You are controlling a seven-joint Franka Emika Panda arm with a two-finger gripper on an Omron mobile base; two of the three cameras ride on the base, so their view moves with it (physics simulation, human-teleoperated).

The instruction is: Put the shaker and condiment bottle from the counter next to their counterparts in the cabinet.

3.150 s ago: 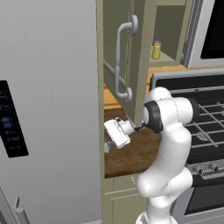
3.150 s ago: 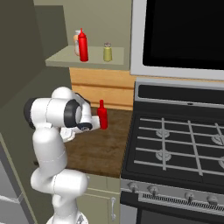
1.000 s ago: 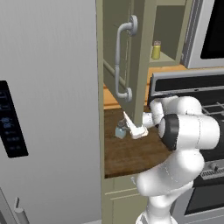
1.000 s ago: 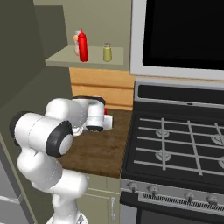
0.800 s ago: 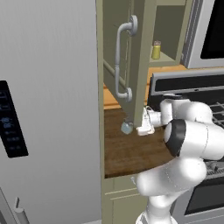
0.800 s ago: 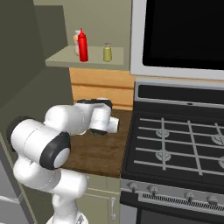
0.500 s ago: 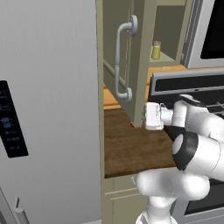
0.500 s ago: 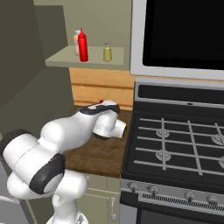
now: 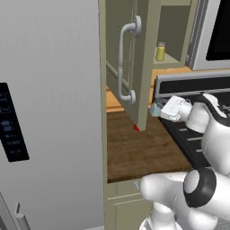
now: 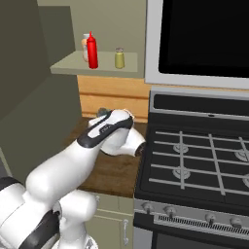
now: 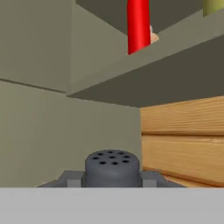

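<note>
My gripper (image 9: 155, 109) is shut on the shaker (image 9: 156, 108), a pale blue-grey jar held above the counter (image 9: 139, 152), just right of the open cabinet door (image 9: 144, 67). In the hand view its dark grey perforated cap (image 11: 112, 167) sits between the fingertips (image 11: 70, 178), below the cabinet shelf (image 11: 175, 48). On that shelf stand a red bottle (image 10: 92, 50) and the yellow-green jar (image 10: 119, 58). A red speck of the condiment bottle (image 9: 136, 128) peeks out under the door's edge. In the right base view my gripper (image 10: 102, 113) lies behind the forearm.
The grey fridge (image 9: 49, 112) fills the left. The door's curved bar handle (image 9: 123, 63) faces the fridge. A gas stove (image 10: 194, 160) adjoins the counter on the right, with a dark microwave (image 10: 204, 39) above it. A wooden backsplash (image 11: 181, 140) lies ahead.
The arm has swung right and up from the counter's left side, carrying the shaker to just right of the door's edge, under the shelf.
</note>
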